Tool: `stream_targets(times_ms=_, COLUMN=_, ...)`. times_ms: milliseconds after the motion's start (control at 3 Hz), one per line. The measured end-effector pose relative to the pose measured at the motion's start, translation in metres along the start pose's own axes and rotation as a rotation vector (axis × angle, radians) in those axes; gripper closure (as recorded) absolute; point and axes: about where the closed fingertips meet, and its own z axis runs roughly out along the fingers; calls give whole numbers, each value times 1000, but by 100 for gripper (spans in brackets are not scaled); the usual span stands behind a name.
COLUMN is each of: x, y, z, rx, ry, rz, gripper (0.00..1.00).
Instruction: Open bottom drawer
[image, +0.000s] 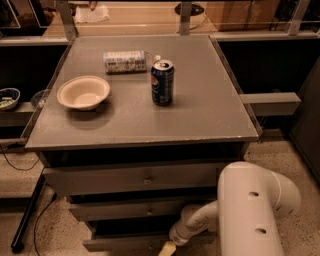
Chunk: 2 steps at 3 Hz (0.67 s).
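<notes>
Bulky glossy white arm housing (252, 215) with two small dark oval holes, slimmer white jointed forearm (202, 222), pale yellowish claw (167, 248) low at the front of the bottom drawer (120, 244)
</notes>
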Motion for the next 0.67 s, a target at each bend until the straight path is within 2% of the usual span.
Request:
stream_targets(times_ms=333, x=-1, y=-1, z=-1, rx=0, ry=0, rz=-1, gripper=0)
stream_targets(times_ms=667, x=2, y=2, z=-3, rx=6, ry=-21, rz=-32, gripper=0)
